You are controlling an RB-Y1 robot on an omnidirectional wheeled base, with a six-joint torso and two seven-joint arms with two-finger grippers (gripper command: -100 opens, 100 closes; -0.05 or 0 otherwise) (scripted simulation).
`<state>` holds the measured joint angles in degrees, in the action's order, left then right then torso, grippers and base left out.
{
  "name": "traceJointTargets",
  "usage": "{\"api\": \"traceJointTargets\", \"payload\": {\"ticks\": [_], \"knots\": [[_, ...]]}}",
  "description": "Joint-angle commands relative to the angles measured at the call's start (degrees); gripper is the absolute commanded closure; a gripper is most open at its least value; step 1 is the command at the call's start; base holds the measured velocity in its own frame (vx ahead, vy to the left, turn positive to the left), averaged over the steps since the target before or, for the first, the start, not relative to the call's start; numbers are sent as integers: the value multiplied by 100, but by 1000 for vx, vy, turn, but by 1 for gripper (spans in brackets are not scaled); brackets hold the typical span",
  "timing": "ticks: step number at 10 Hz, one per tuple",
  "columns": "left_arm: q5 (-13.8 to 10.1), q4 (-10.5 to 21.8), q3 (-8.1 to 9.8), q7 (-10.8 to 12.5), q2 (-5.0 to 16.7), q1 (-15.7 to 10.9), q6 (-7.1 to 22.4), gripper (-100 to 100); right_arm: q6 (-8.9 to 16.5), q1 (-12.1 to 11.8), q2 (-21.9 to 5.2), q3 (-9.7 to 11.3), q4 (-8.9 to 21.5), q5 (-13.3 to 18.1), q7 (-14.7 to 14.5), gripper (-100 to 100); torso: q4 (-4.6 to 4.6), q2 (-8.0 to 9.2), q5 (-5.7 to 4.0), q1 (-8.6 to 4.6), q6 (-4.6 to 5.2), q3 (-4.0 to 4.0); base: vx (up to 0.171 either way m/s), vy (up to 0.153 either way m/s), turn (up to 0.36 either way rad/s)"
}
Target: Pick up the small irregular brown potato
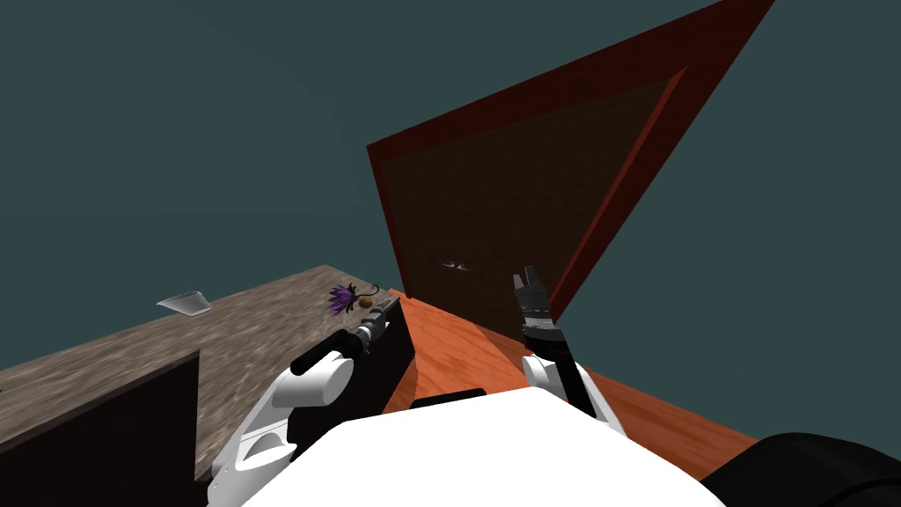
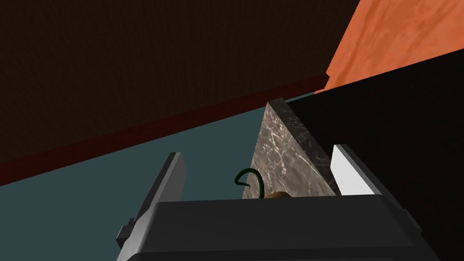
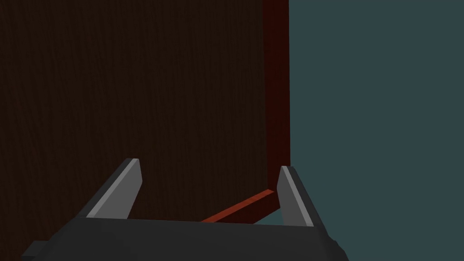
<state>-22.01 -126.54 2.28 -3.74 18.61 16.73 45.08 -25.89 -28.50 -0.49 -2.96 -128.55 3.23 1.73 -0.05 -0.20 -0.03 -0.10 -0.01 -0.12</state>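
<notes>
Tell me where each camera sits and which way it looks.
Head view: on the head, looking steeply down at a stone-look counter, the potato near its corner and a dark door; both forearms, left pincer and right pincer show.
Left wrist view: on the left hand, looking along its open pincer at the counter's corner and potato.
Right wrist view: on the right hand, facing the door past its open pincer.
Shared: potato in head and left wrist views.
</notes>
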Motion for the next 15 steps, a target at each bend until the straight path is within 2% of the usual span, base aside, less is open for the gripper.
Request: {"api": "traceJointTargets", "payload": {"ticks": [1,6,7,8,9,10,15], "knots": [[-23,60,25,-124,91,-104,286,-100,0,0,0,0,0,0,0,0,0,0,0,0,0,0,68,-49,45],[-55,125,56,-234,185,-189,914,-100,0,0,0,0,0,0,0,0,-1,-4,1,3,0,-2,49,-28,15],[-82,193,89,-345,278,-274,1121,-100,0,0,0,0,0,0,0,0,0,3,1,7,0,2,72,-23,35],[-82,193,89,-345,278,-274,1267,-100,0,0,0,0,0,0,0,0,-1,-6,1,6,0,-3,73,-24,26],[-101,262,124,-456,368,-359,1433,-100,0,0,0,0,0,0,0,0,-2,-7,1,6,0,-4,96,-27,46],[-101,262,124,-456,368,-359,1608,-100,0,-1,0,0,0,0,0,0,-3,-16,1,5,0,-9,98,-28,25],[-121,479,236,-785,633,-612,2459,-100,0,-1,0,0,0,0,0,0,-6,-21,1,7,0,-13,108,-21,39]]}}
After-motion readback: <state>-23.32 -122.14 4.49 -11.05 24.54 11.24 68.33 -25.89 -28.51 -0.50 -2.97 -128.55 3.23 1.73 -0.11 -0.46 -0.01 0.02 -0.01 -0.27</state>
